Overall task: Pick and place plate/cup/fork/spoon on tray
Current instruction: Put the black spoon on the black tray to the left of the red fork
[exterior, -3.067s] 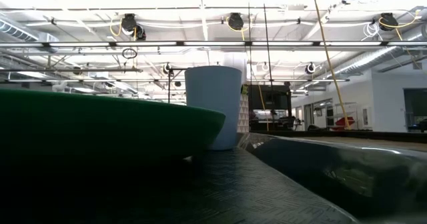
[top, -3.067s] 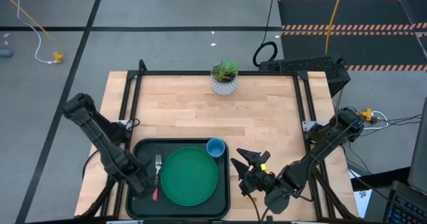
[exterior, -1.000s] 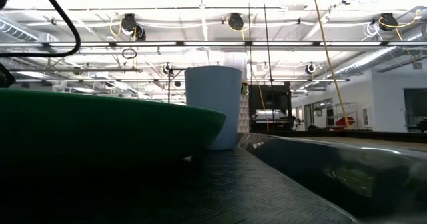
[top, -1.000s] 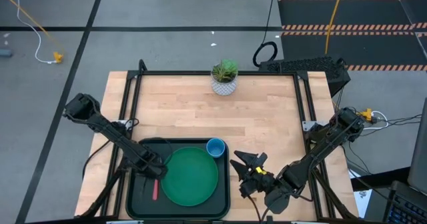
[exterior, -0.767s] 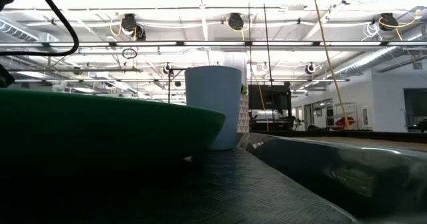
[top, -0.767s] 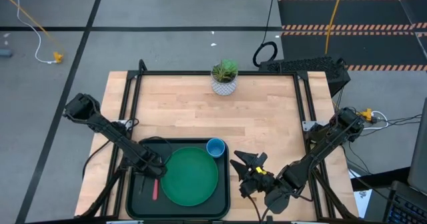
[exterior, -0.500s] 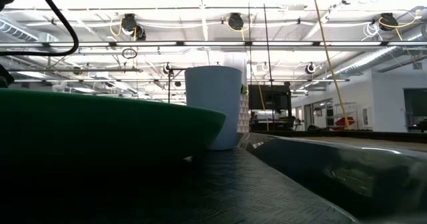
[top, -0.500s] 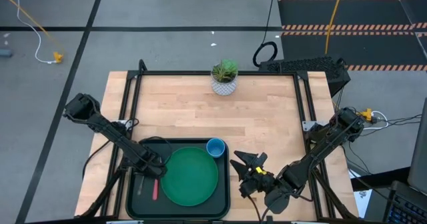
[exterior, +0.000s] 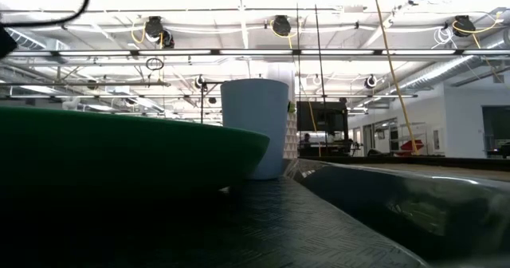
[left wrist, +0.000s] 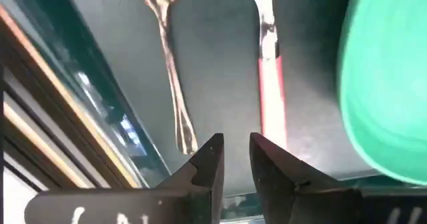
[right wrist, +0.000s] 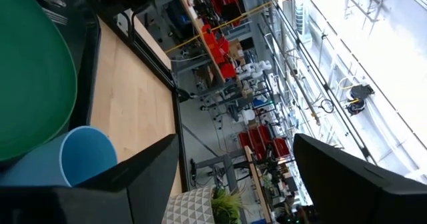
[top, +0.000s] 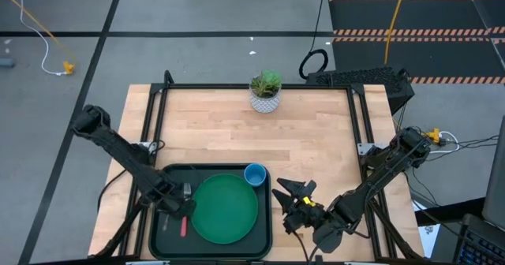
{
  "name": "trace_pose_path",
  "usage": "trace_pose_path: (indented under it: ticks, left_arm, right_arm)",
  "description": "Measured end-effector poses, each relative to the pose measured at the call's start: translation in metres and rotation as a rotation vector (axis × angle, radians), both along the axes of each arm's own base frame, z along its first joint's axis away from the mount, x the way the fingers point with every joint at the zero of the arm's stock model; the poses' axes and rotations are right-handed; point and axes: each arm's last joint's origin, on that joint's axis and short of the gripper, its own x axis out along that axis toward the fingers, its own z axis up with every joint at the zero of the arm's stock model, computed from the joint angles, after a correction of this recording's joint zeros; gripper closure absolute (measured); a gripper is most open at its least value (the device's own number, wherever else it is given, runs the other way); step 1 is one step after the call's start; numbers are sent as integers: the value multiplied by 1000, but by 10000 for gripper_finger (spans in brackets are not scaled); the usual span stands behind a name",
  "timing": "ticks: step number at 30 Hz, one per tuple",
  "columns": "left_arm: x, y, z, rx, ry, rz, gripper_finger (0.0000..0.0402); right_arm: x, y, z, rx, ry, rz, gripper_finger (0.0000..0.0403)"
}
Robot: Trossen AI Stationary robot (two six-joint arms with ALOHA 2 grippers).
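Your left gripper hangs over the near-left part of the large dark green-black rectangular tray, its fingers nearly together with only a narrow gap and nothing between them. Just beyond the fingertips lies the slim all-silver metal spoon, flat on the tray floor beside the raised rim. Judge it light, rigid and slick: a thin handle lying flush on a hard surface, easiest taken across the middle of the handle (the bowl would likely skid). Its long axis runs roughly along the tray's short side, handle end toward the gripper, bowl away. Parallel to it and close beside lies the metal-tined fork with the red handle, tines away as well, between the spoon and the round flat green plastic plate. The small light-blue cup stands at the plate's far-right edge, on the tray. Your right gripper waits off the tray's right side, fingers spread, empty.
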Motion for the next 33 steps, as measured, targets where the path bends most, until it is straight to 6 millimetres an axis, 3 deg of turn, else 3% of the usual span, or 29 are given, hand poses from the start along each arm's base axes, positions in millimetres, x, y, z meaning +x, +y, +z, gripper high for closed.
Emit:
trace_pose_path:
  ticks: [11,33]
  left_arm:
    - [-26,-31,-12,86,98,-9,325]
    - [-26,-45,-36,109,174,-50,325]
  right_arm:
    - [-4,3,-4,22,-15,10,112]
    - [0,-8,7,-17,13,12,112]
